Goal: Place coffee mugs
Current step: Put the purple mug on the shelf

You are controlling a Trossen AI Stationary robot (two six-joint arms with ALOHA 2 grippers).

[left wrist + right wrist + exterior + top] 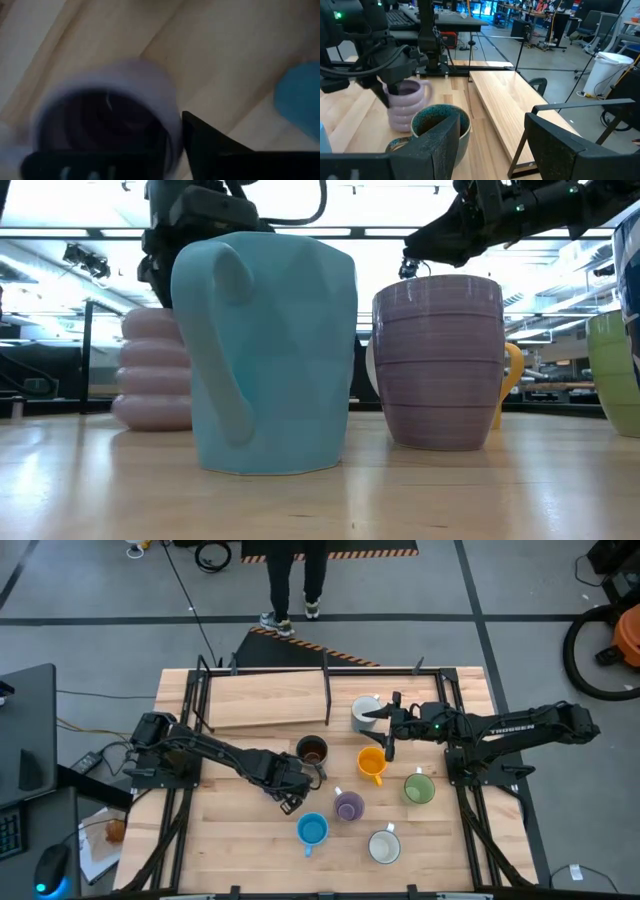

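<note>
Left gripper [288, 785] is down over the ribbed lilac mug [406, 104] near the middle of the bench, one finger inside the rim and one outside, so it's pinching the wall, probably to lift it by the lip rather than the handle. Right gripper [392, 722] hangs with jaws spread wide near the far edge, by the white mug [365, 712] and orange mug [371, 764]. The shelf board [265, 697] along the far edge looks like the destination.

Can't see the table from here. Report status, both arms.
Left gripper at rim of ribbed lilac mug. Right gripper open, empty, between white mug and orange mug. Brown mug close beside left gripper.
</note>
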